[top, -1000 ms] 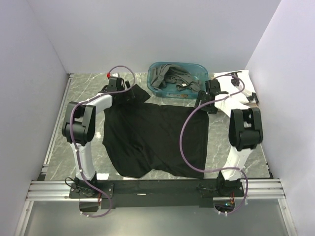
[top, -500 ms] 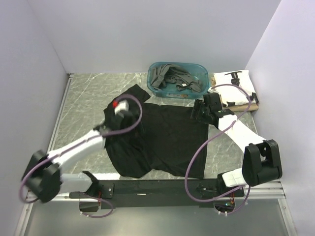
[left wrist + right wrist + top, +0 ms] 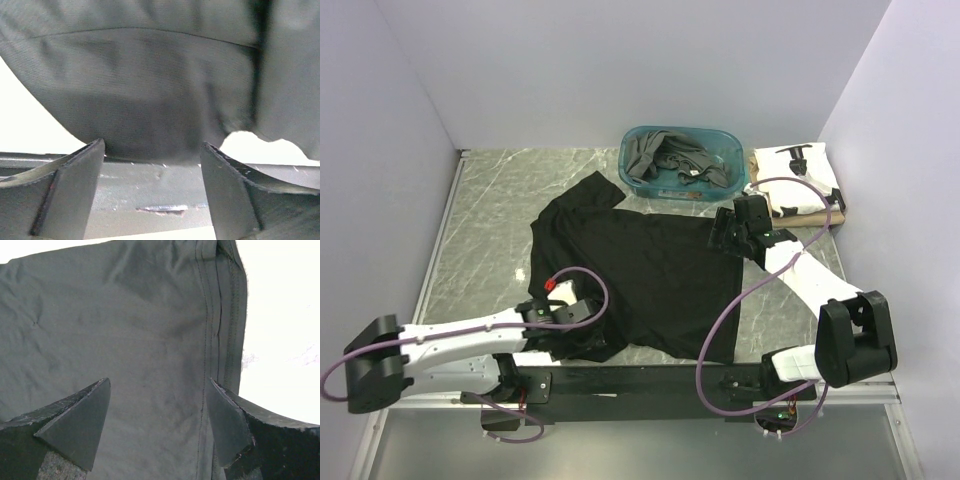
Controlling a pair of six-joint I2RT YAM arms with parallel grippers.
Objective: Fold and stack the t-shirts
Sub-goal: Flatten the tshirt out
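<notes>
Hovering at the near hem of the black t-shirt (image 3: 650, 270), left gripper (image 3: 152, 145) gapes wide and holds nothing; arm hides that hem. Shirt flat mid-table, matte knit. Right gripper (image 3: 157, 382) wide over its stitched edge. Grey shirts (image 3: 665, 160) crumpled in teal tub (image 3: 632, 180).

the top camera sits high above and behind my two bases, tilted down and forward, far enough off to hold the whole black t-shirt (image 3: 650, 275) in its middle. my left wrist camera looks out past my left pincer (image 3: 152, 143), very close on the shirt's near left hem, and my right wrist camera looks past my right pincer (image 3: 158, 380), just as close on the shirt's far right stitched edge. the shirt is what all three views share.
</notes>
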